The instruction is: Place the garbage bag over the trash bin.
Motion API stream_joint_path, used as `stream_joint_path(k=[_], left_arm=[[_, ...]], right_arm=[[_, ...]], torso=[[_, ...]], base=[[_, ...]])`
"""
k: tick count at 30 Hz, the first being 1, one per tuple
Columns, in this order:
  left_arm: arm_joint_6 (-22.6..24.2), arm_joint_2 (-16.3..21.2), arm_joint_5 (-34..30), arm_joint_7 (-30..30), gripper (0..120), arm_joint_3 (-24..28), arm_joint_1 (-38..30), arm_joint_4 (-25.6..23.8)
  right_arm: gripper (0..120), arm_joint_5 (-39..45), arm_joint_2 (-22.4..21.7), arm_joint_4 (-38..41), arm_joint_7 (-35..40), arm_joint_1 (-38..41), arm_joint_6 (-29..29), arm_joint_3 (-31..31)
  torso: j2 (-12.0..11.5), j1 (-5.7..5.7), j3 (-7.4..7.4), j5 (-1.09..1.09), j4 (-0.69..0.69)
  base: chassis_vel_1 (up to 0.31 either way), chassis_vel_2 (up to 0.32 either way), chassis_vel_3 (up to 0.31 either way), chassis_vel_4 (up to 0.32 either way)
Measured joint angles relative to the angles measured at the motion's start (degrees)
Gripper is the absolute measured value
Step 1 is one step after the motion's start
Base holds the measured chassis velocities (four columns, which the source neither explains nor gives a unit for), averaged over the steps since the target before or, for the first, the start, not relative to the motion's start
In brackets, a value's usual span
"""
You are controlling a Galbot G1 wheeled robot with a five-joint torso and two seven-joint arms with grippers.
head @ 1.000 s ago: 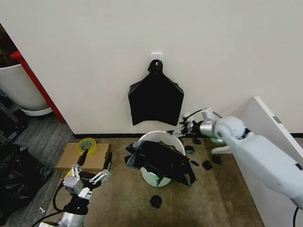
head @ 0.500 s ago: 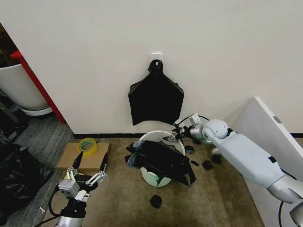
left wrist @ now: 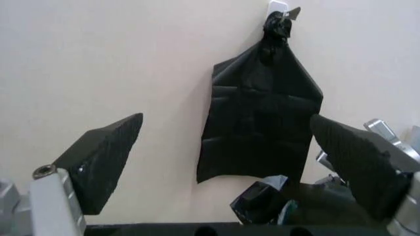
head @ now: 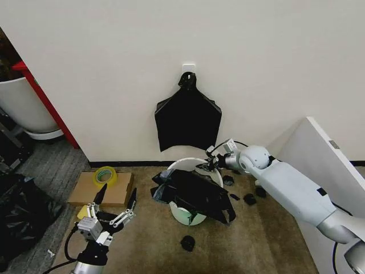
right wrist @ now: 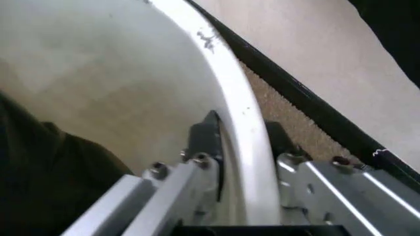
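A: Where is the garbage bag [head: 194,194] sitting?

B: It is lying crumpled across the front of the trash bin [head: 183,165], spilling over the near rim and down the side, while the far rim is showing bare white. The bin is standing on the carpet by the wall.

A: And the right end effector [head: 206,165]?

B: It is reaching to the far rim. In the right wrist view its fingers [right wrist: 204,136] are sitting one on each side of the white rim [right wrist: 244,123], closed onto it.

A: The left end effector [head: 111,208]?

B: It is hovering high, well apart from the bin, with its fingers spread wide and nothing between them.

A: Anything else around?

B: A bundle of black bags [head: 187,117] is hanging on the wall above the bin, a tape roll [head: 104,174] is resting on a cardboard box [head: 102,190], and black scraps [head: 187,242] are lying on the floor.
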Motion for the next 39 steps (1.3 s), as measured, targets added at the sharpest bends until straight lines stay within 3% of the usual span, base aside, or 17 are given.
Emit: stream_joint_path(k=[5,11,15,21,23,25,27,33,39], left_arm=[[0.2,-0.1,0.0,0.0,100,0.5,-0.3,-0.2],[0.8,0.0,-0.8,-0.1,100,0.7,-0.7,-1.0],[1.2,0.5,-1.8,-0.3,100,0.7,-1.3,-1.3],[1.7,1.3,-2.6,-0.4,100,1.3,-2.3,-1.4],[2.1,1.5,-2.7,-0.6,100,1.7,-2.9,-1.5],[2.5,1.6,-2.8,-0.9,100,2.3,-3.7,-1.5],[2.8,1.6,-2.8,-1.0,100,2.7,-4.0,-1.5],[3.6,1.7,-2.7,-1.5,100,3.9,-4.7,-2.1],[3.8,1.8,-2.7,-1.6,100,4.0,-4.7,-2.3]], right_arm=[[0,2.8,0.6,0.2,3.6,-1.1,0.7,0.8],[0,9.1,-0.3,3.7,10.7,-2.8,-0.7,2.7],[0,18.1,-2.6,10.0,23.9,-5.8,-3.4,4.9],[0,24.9,-6.8,18.1,34.8,-10.9,-4.6,8.3],[0,28.4,-7.3,21.2,42.6,-13.0,-4.3,9.3],[0,32.2,-6.5,25.1,52.0,-15.9,-3.4,11.0],[0,33.3,-5.8,26.9,55.1,-17.5,-3.0,12.2],[0,37.5,1.3,35.2,73.4,-26.1,1.2,17.1],[0,38.3,3.8,36.8,80.7,-29.4,2.3,17.6]], torso=[[0.0,-0.01,-0.01,-0.01,-0.02],[0.0,0.0,0.01,0.02,0.04],[0.0,0.0,0.01,0.03,0.01],[0.0,0.0,0.01,0.02,0.0],[0.0,0.0,0.0,0.02,-0.02],[0.0,0.01,0.01,0.02,-0.01],[0.0,0.0,0.0,0.01,0.01],[0.0,0.0,0.0,0.02,0.01],[0.0,0.0,0.0,0.01,0.01]], base=[[0.0,0.0,0.0,0.0],[0.0,0.0,0.0,0.0],[0.0,0.0,0.0,0.0],[0.0,0.0,0.0,0.0],[0.0,0.0,0.0,0.0],[0.0,0.0,0.0,0.0],[0.0,0.0,0.0,0.0],[0.0,0.0,0.0,0.0],[0.0,0.0,0.0,0.0]])
